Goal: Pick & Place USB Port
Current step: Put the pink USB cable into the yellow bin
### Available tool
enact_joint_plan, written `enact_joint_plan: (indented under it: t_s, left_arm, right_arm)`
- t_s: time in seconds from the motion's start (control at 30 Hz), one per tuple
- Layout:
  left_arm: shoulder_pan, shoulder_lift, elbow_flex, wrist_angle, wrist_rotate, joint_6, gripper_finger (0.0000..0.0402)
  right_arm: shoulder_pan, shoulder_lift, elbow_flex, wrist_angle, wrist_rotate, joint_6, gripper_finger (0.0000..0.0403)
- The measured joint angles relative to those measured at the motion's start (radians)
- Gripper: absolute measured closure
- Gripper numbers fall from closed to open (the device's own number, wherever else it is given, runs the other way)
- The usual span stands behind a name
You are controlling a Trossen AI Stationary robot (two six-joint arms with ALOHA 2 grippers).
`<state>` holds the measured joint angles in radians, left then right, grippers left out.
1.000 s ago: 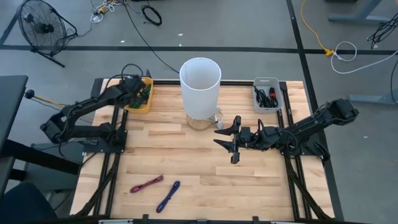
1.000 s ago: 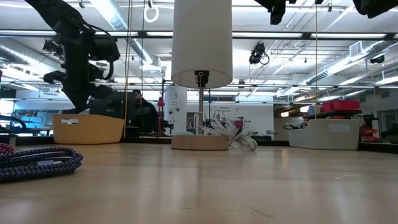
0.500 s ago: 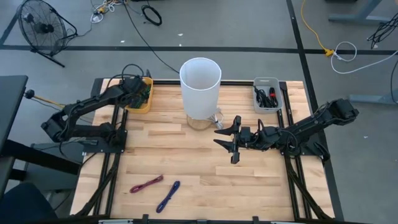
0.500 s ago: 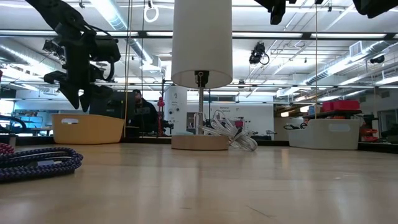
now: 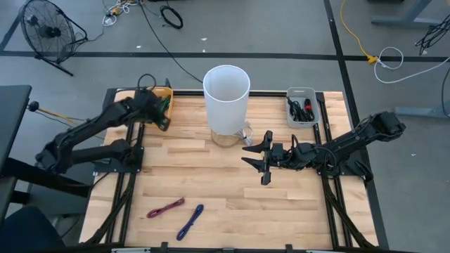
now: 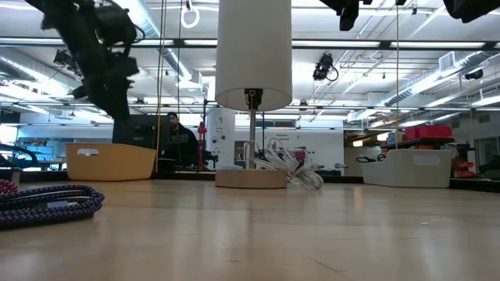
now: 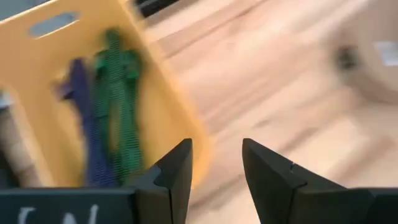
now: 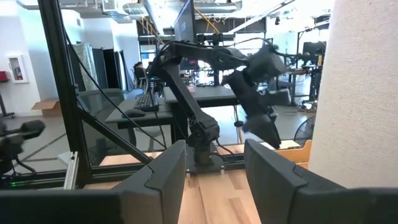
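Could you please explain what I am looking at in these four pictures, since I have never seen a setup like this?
This is a robot with two dark arms at a wooden table. One picture looks straight down on it, one looks level across the tabletop, and two come from cameras on the arms' wrists.

The left tool is open and empty, just past the edge of a yellow bin at the table's far left corner. Inside that bin lie a green cable and a purple cable.

The right tool waits open and empty near the middle of the table.

Between the arms stands a lamp with a tall white shade. A grey bin of dark cables sits at the far right, and two more braided cables, one reddish and one blue, lie near the front edge.
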<state>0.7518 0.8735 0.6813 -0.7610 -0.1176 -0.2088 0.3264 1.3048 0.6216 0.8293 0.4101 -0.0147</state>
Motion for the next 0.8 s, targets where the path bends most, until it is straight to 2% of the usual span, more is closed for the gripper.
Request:
enact_joint_plan:
  t_s: [0.17,0.27,0.33,0.53,0.8]
  left_arm:
    - [-0.128,-0.062,0.017,-0.129,0.127,-0.067,0.0262]
    - [-0.238,-0.062,0.018,-0.225,0.241,-0.127,0.0262]
    - [-0.327,-0.063,0.018,-0.26,0.269,-0.187,0.0262]
    - [-0.618,-0.056,0.018,-0.213,0.267,-0.411,0.0262]
    - [-0.995,0.048,0.018,-0.149,0.147,-0.702,0.0262]
  right_arm:
    - [0.0,0.0,0.0,0.0,0.0,0.0,0.0238]
    - [0.0,0.0,0.0,0.0,0.0,0.0,0.0238]
    - [-0.001,0.0,0.0,0.0,0.0,0.0,0.0238]
    - [-0.003,0.0,0.0,0.0,0.0,0.001,0.0238]
    - [-0.003,0.0,0.0,-0.007,0.0,0.002,0.0238]
